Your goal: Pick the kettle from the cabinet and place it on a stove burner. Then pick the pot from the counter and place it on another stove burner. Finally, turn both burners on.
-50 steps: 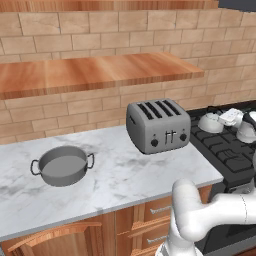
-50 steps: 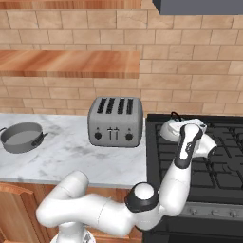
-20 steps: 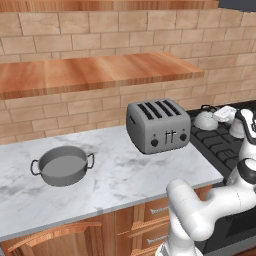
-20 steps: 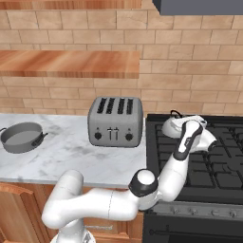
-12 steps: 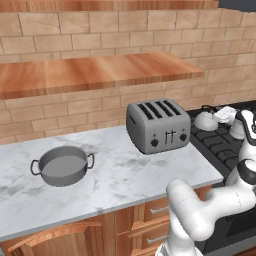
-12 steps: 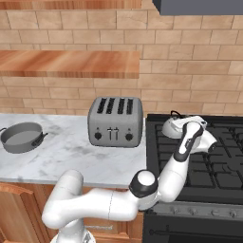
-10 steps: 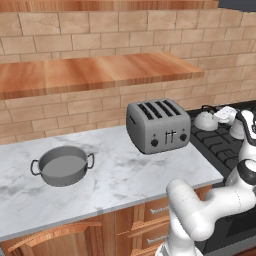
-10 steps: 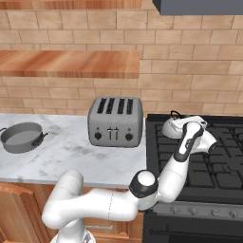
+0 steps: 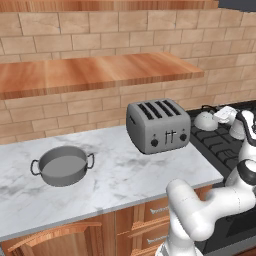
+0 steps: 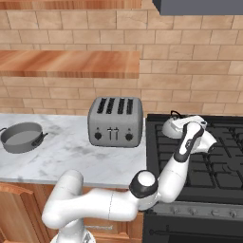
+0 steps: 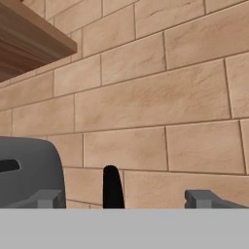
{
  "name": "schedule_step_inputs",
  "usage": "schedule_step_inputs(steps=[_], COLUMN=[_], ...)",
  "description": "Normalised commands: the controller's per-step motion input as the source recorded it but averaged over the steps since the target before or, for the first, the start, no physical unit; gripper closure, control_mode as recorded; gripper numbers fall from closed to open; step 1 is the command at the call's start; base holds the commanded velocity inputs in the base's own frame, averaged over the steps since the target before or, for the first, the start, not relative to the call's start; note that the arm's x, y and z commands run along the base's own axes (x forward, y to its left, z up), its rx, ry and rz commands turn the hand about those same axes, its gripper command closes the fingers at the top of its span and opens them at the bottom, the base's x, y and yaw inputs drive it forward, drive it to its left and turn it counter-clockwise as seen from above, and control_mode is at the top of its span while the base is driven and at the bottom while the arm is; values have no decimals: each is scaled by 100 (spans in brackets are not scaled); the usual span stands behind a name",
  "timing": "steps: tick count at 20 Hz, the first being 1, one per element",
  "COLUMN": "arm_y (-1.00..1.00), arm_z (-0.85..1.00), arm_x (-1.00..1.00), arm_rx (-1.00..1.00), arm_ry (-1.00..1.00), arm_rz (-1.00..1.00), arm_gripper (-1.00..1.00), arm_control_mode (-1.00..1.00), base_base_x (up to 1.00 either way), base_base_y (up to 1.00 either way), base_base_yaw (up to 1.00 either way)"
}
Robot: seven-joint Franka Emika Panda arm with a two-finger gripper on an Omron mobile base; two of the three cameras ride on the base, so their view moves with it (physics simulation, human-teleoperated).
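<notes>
One kettle (image 10: 174,127) sits on the stove's back-left burner (image 10: 190,142), gripper (image 11: 124,197) spread; the stiff, light pot (image 9: 63,165) wants a rim grasp.

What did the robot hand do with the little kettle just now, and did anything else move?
The gripper opened and let go of the small silver-grey dome kettle, which now sits on the black stove burner grate at the back left; before that, the arm carried it slightly toward the brick wall. The shallow grey pot, the boxy grey toaster and the white marble counter stayed as they were.
</notes>
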Motion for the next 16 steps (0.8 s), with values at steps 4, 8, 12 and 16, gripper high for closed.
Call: schedule_step_inputs(steps=[4, 8, 12, 16], arm_y=[0, 0, 0, 1], arm_z=[2, 8, 5, 4], arm_x=[-4, -10, -16, -27], arm_rx=[0, 0, 0, 0], arm_ry=[0, 0, 0, 0], arm_rz=[0, 0, 0, 0], arm_gripper=[-100, -100, -100, -100], arm_control_mode=[-100, -100, -100, -100], base_base_x=[0, 0, 0, 0], base_base_y=[0, 0, 0, 0], base_base_yaw=[0, 0, 0, 0])
